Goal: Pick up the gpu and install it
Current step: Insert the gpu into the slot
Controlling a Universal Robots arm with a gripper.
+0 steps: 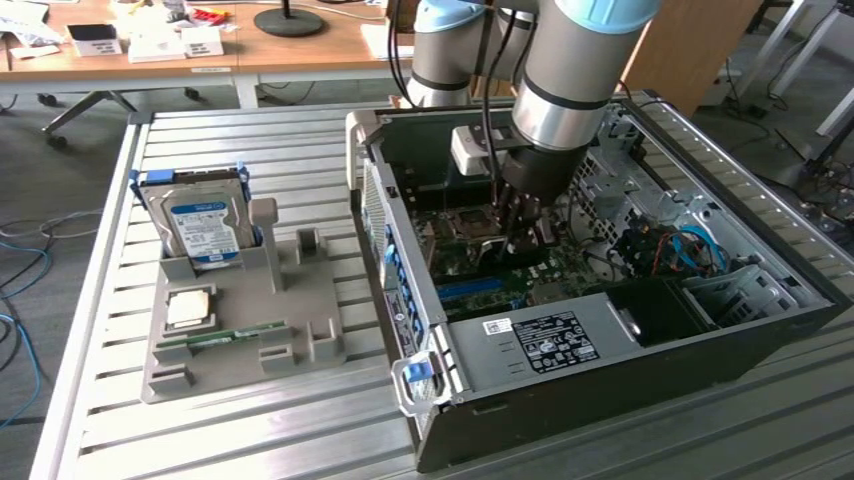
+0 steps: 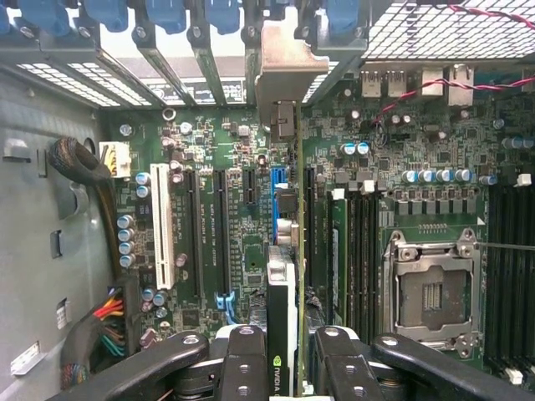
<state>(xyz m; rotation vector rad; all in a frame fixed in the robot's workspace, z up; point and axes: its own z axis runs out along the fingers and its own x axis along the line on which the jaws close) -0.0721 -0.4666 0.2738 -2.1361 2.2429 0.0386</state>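
Hand [image 2: 291,361] tight on edge-up gpu [image 2: 284,284], long axis and bracket [image 2: 288,71] toward case rear [image 2: 125,58].

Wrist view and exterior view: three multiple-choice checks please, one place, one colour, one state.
1. Where is the gpu? A) in the grey holder B) between the jaws, over the motherboard C) beside the hard drive
2. Colour of the slot latches? A) blue B) red C) yellow
3. The hard drive is: A) lying flat B) hanging from the jaws C) upright in the holder
1 B: card edge-on between the jaws above the board. 2 A: the tabs are blue. 3 C: it stands on edge.
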